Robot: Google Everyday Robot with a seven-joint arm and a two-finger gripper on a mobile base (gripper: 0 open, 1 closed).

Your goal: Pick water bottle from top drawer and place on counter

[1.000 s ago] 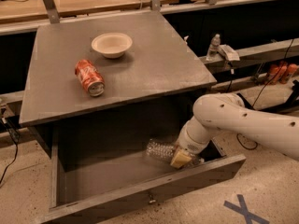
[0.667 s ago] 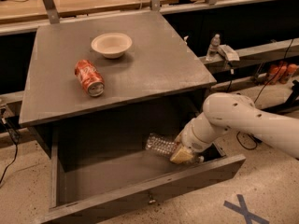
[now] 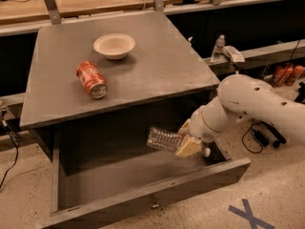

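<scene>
The top drawer (image 3: 143, 205) stands pulled open below the counter (image 3: 157, 70), with a small knob on its front panel. My gripper (image 3: 183, 140) is over the drawer's right side, shut on the water bottle (image 3: 163, 139). The clear ribbed bottle lies sideways in the fingers, its free end pointing left, lifted above the drawer floor and just below the counter's front edge. Its label is hidden by the fingers; its white cap shows at their right. My white arm comes in from the right.
A red soda can (image 3: 91, 79) lies on its side on the counter, with a pale bowl (image 3: 114, 46) behind it. A small clear bottle (image 3: 218, 47) stands on a ledge at the right. Wooden tabletops run along the back. Cables lie on the floor at right.
My gripper has risen with the water bottle, lifting it off the drawer floor toward the counter's front edge. Can and bowl have not moved.
</scene>
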